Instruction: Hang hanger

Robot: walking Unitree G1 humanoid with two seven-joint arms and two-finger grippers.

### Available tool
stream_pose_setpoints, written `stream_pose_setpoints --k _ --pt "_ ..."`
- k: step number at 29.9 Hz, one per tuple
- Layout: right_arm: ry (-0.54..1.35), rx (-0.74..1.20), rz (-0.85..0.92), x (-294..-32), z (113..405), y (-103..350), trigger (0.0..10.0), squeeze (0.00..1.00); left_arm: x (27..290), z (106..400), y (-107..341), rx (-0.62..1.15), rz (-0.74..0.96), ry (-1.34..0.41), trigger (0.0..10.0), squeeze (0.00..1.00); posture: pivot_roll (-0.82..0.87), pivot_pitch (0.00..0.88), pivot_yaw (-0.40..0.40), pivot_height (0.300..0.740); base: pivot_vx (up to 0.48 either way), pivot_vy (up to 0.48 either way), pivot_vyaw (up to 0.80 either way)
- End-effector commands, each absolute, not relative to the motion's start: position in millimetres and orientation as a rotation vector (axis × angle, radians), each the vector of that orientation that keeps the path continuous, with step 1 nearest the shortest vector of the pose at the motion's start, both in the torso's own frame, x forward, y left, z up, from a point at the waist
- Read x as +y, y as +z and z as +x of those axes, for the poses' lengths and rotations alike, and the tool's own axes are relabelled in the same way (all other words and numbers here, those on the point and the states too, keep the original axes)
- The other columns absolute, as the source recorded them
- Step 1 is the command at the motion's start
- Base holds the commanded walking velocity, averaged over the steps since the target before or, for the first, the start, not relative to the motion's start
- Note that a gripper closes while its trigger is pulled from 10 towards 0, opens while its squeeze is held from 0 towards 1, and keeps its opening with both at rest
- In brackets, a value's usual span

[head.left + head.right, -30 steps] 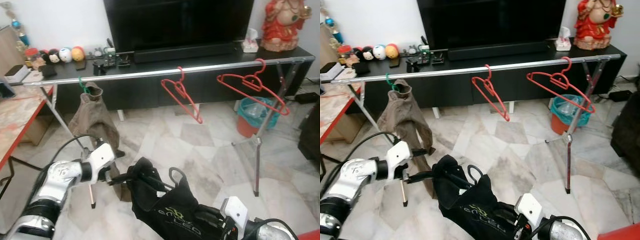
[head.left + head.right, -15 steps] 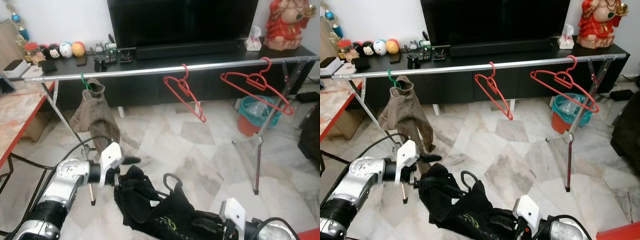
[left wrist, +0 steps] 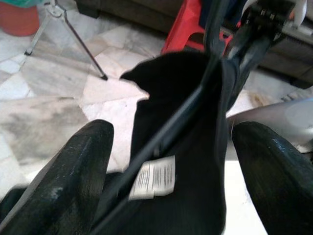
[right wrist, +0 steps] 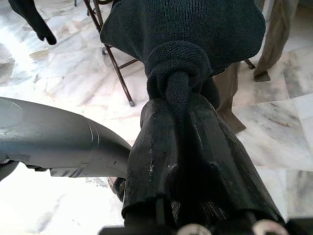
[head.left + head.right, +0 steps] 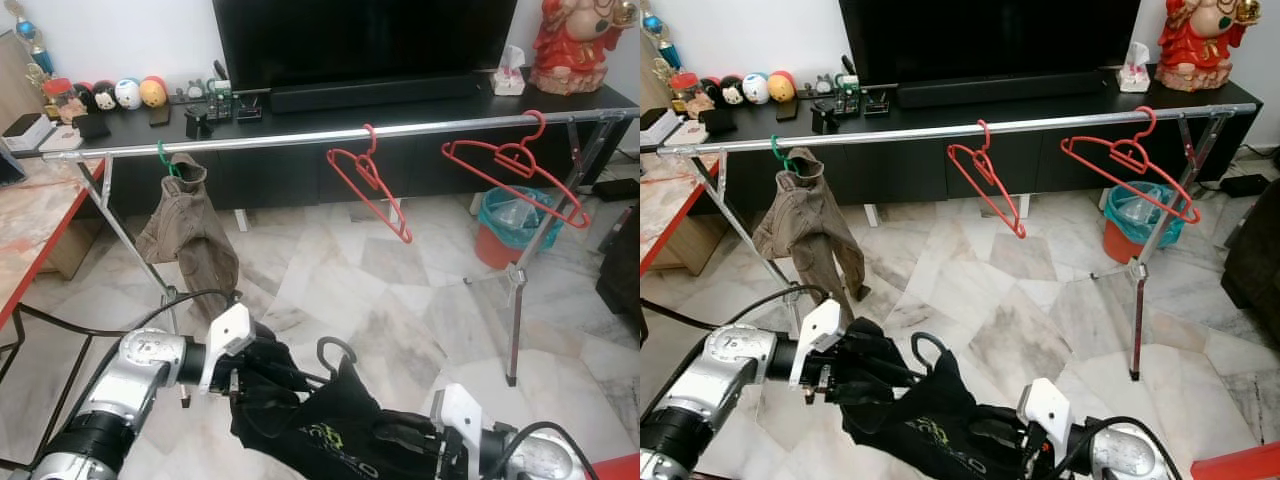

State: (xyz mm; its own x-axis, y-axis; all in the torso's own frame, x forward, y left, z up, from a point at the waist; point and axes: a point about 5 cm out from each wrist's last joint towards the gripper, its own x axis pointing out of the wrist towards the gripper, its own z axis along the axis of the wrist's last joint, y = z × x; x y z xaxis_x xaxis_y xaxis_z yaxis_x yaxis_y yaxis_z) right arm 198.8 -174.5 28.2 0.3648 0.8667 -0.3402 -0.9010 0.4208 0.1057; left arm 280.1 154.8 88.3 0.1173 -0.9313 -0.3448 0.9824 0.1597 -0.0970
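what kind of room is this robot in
Most likely a home living room: a large television stands on a long black cabinet, a metal clothes rail with red hangers stands before it, and the floor is marble tile.

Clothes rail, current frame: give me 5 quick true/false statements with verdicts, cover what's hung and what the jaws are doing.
1. Two red hangers hang empty on the rail. True.
2. A brown garment hangs from a green hook near the rail's left end. True.
3. The black garment is already hung on the rail. False: it is held low in front of the robot, between both grippers.
4. The right gripper has its jaws shut on the black garment. True.
5. The left gripper has its jaws clamped together. False: they stand apart, with the garment and its white label between them.
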Motion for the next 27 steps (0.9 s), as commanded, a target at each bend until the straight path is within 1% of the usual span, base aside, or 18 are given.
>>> stream_pose_setpoints --k 1,13,24,27 --pt "1.177 0.323 -0.113 -165 204 36 10.0 0.0 151 283 94 0.344 0.168 -1.425 10.0 0.0 -0.03 0.044 0.107 0.74 0.0 0.0 0.0" --pt "1.192 0.336 -0.129 -157 205 31 10.0 0.0 143 282 94 0.348 0.149 -1.432 10.0 0.0 -0.03 0.045 0.11 0.74 0.0 0.0 0.0" --pt "1.178 0.316 -0.149 -155 211 33 10.0 0.0 144 273 86 0.42 0.165 -1.49 10.0 0.0 -0.03 0.043 0.113 0.74 0.0 0.0 0.0" --pt "1.184 0.292 -0.15 -151 215 37 10.0 0.0 145 270 81 0.434 0.174 -1.492 10.0 0.0 -0.03 0.042 0.112 0.74 0.0 0.0 0.0"
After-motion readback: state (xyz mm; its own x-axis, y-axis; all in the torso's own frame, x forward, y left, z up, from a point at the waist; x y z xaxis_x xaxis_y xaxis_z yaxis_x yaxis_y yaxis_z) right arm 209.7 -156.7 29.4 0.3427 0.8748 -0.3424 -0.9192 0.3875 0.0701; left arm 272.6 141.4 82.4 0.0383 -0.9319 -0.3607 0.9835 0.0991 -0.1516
